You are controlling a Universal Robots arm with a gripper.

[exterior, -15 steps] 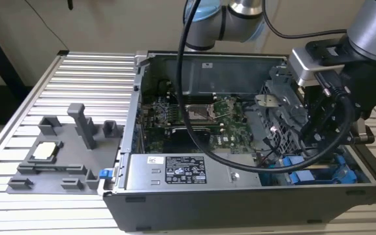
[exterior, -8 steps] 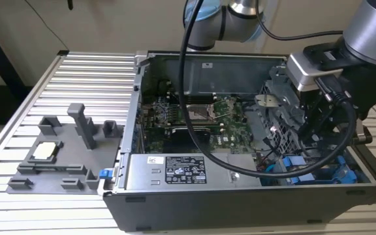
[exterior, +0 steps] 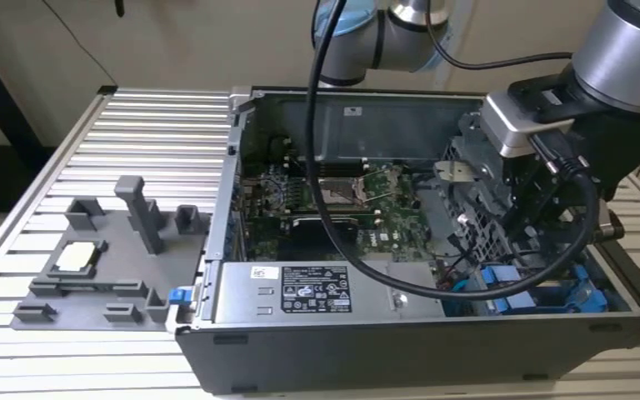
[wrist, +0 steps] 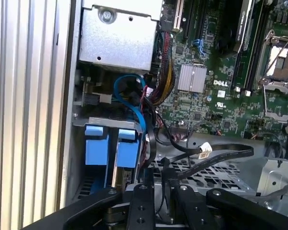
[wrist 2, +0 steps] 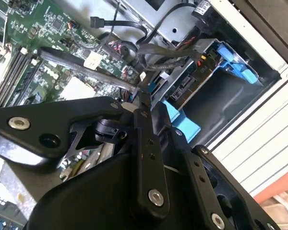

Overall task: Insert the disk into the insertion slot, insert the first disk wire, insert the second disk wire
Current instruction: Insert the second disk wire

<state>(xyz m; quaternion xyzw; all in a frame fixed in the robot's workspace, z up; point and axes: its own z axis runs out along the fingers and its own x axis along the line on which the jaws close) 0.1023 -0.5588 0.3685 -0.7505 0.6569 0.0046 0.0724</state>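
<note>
Two blue-tabbed drives sit side by side in the drive cage at the front corner of the open computer case (exterior: 432, 350), and from where I stand the disk (wrist: 126, 153) looks already pushed home in the insertion slot (wrist: 110, 125), its blue carrier tabs flush beside its neighbour's. So the first step appears done. The hand (wrist 2: 143, 98) is down inside the case right at the rear of those drives, its dark fingers (wrist 2: 145, 108) drawn close together on something small at the tips; I judge that to be a cable plug, though I cannot make out which one. Just past the fingertips in the second wrist view, a bundle of black wires (wrist 2: 156, 52) runs to the back of the drives, and a loose flat cable (wrist: 216, 155) with a white tag lies across the perforated metal beside the cage. The wiring, then, seems to be the part in hand: whether either disk wire is fully seated I cannot tell. The grey fixture (exterior: 97, 267) on the slatted tabletop (exterior: 131, 125) stands right beside the case.
</note>
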